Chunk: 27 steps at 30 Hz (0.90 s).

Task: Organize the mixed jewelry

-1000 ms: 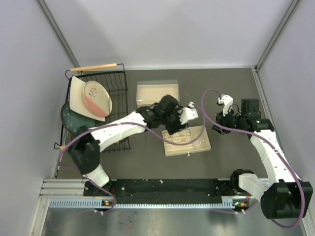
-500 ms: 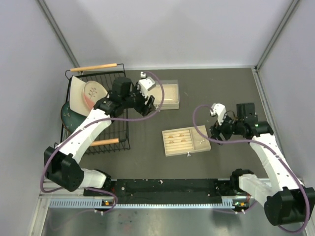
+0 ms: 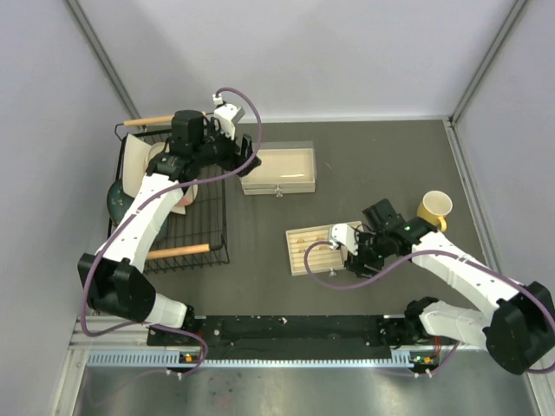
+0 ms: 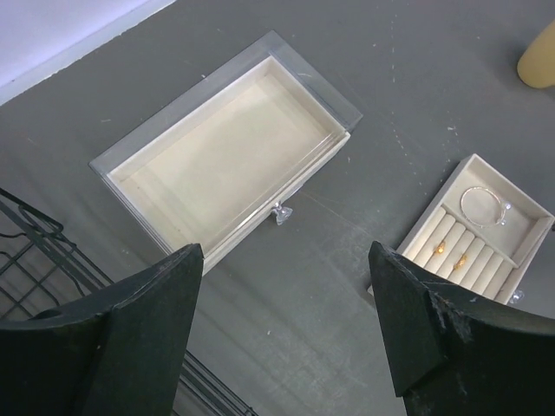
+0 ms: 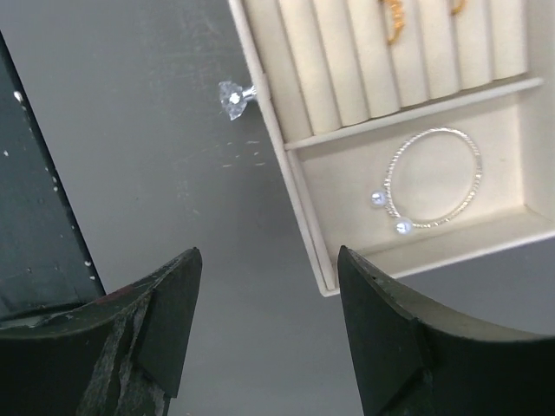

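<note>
Left gripper: my left gripper hangs high up, jaws spread wide with nothing in them. In the gap there's just table and the front of the open box.
Right gripper: the right gripper is parted too and has hold of nothing.
Top cam only: this is the only view with both arms in it. The left one reaches out past the dish rack beside the box. The right one covers the right end of the slotted tray, with the yellow cup off to its right. The rings are just tiny gold spots from up there.
Left wrist only: it gets the box (bare inside) and part of the tray in one shot, so rings and hoop show together.
Right wrist only: the close-up. The bracelet is a thin open hoop with two pearl-like beads on its ends. There's a crystal knob on the tray's side.
Bracelet: flat and alone in the tray's wide end compartment.
Rings: two gold ones side by side in the slotted rolls next door. The close-up cuts them off at its top edge.
Bracelet vs jaws: it isn't between my right fingers. It sits past the tip of the finger on the picture's right. Only the tray's corner and bare table fall in the gap. How high I am above it, I can't tell. It's well apart from the left gripper.
</note>
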{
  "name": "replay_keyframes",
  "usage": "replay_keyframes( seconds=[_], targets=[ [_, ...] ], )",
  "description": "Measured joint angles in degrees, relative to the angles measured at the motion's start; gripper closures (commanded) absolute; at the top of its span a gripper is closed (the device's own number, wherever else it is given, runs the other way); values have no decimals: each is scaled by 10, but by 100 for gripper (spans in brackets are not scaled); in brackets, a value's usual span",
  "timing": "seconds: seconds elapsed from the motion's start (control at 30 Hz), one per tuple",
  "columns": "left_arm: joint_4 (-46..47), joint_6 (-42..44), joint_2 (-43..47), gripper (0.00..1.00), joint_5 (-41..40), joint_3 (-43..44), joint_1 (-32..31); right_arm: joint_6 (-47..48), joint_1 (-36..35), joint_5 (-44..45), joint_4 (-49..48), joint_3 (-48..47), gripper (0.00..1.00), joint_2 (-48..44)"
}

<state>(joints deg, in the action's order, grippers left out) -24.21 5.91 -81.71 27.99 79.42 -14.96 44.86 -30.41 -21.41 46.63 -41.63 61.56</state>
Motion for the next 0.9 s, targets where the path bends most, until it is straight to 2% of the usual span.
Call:
replay_keyframes(
  seconds=[0.4,0.9],
  targets=[
    [-7,-9,-51,17,14,30,8,28,-44,58,-76,19,39,98],
    [-6,-8,-72,17,29,30,18,33,-69,79,-131,17,43,155]
  ],
)
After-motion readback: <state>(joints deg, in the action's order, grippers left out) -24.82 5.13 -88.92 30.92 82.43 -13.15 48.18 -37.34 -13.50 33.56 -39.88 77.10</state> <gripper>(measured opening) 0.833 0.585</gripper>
